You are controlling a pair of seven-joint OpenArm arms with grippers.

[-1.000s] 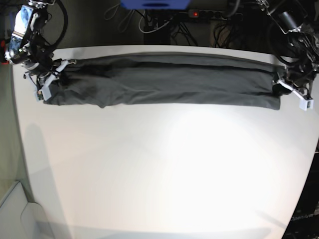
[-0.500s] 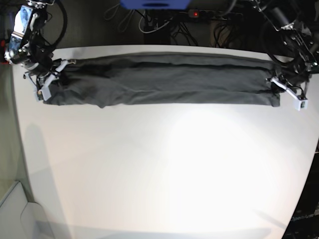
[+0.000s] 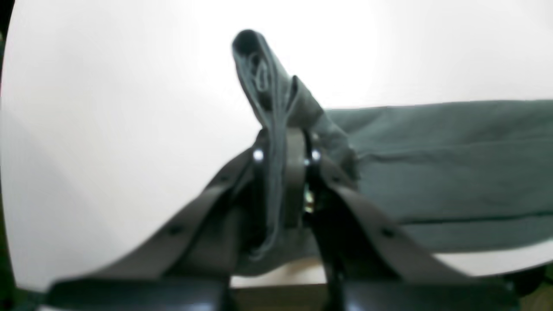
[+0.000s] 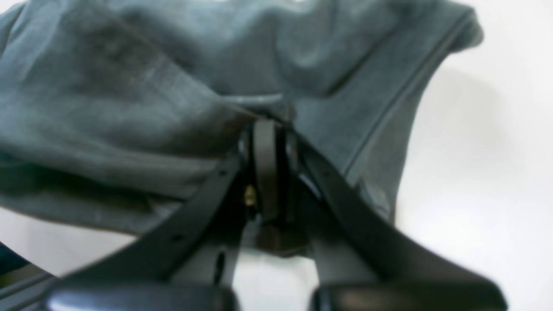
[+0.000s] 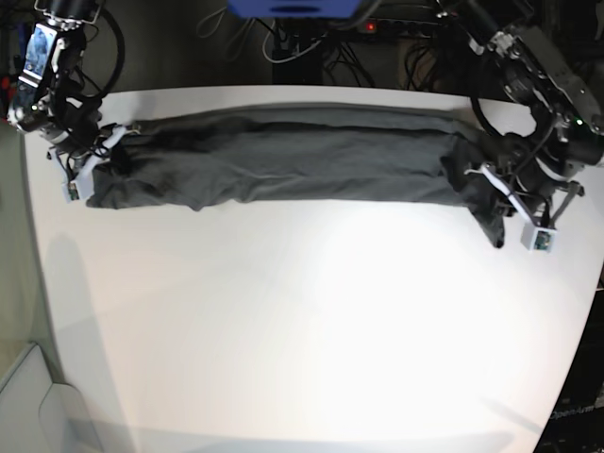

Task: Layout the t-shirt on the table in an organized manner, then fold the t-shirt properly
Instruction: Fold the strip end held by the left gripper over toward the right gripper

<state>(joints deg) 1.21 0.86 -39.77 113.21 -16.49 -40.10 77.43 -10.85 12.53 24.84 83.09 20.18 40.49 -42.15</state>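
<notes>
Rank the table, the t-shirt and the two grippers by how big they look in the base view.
1. table
2. t-shirt
3. left gripper and right gripper: both small, too alike to rank.

No lettering, label, brand mark or number can be made out in any view. The dark charcoal-grey cotton t-shirt [image 5: 293, 156] stretched across the far side of the glossy white counter [image 5: 302, 330] shows plain cloth only. At about four o'clock in the base view, faint pale marks sit on a dark surface [image 5: 576, 411] beyond the counter's edge, too small and dim to read.
</notes>
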